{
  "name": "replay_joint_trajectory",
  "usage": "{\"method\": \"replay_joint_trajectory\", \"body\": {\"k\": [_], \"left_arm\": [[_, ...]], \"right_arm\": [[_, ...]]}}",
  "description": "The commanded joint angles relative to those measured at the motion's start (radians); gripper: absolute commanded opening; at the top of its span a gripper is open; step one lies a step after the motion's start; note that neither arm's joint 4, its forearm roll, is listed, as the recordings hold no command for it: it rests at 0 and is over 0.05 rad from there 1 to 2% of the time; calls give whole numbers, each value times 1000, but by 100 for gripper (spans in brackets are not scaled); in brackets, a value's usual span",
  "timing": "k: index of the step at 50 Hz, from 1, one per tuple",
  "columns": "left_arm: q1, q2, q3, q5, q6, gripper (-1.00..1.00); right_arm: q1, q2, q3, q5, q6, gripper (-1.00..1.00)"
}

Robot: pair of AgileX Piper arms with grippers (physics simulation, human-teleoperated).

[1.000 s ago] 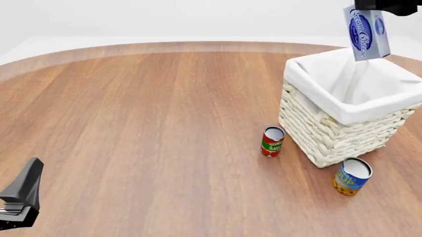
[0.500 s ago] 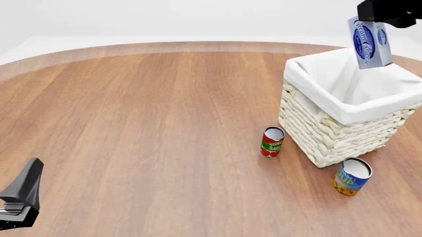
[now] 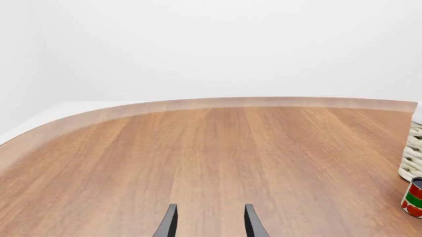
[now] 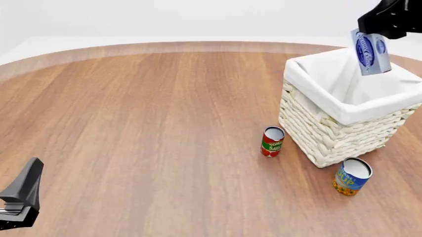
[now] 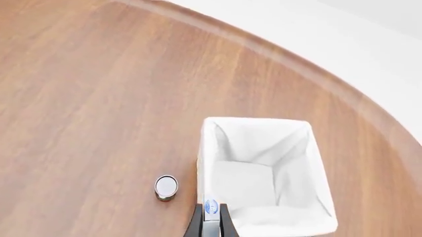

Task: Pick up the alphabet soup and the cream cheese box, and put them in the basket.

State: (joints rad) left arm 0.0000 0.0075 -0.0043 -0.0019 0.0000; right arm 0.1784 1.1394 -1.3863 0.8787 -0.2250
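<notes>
The cream cheese box [image 4: 371, 52], pale blue and white, hangs slightly tilted over the far right part of the basket [image 4: 329, 133], its lower end about level with the rim. My right gripper [image 4: 372, 31] is shut on the box's top. In the right wrist view the box [image 5: 210, 208] sits between the fingers above the basket's white lining [image 5: 245, 183]. The alphabet soup [image 4: 352, 177] stands upright on the table by the basket's near corner. My left gripper [image 4: 23, 190] rests at the near left, far from everything; its fingers [image 3: 167, 223] stand apart with nothing between them.
A red-and-green tomato sauce can [image 4: 272, 141] stands just left of the basket, also at the edge of the left wrist view [image 3: 414, 197]. A can with a silvery top [image 5: 166, 186] shows beside the basket in the right wrist view. The round wooden table [image 4: 145, 123] stretches left.
The right gripper has carried the cream cheese box lower and a little to the right, closer to the basket's opening. The left arm, both cans and the basket have not moved.
</notes>
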Motion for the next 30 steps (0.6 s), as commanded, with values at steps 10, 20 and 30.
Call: {"method": "replay_joint_trajectory", "body": {"k": [10, 20, 30], "left_arm": [[0, 0, 0, 0, 0, 100], [0, 0, 0, 0, 0, 100], [0, 0, 0, 0, 0, 100]], "right_arm": [[-78, 77, 4, -55, -17, -100], [-104, 131, 4, -91, -30, -100], [-112, 156, 26, -124, -33, -100]]}}
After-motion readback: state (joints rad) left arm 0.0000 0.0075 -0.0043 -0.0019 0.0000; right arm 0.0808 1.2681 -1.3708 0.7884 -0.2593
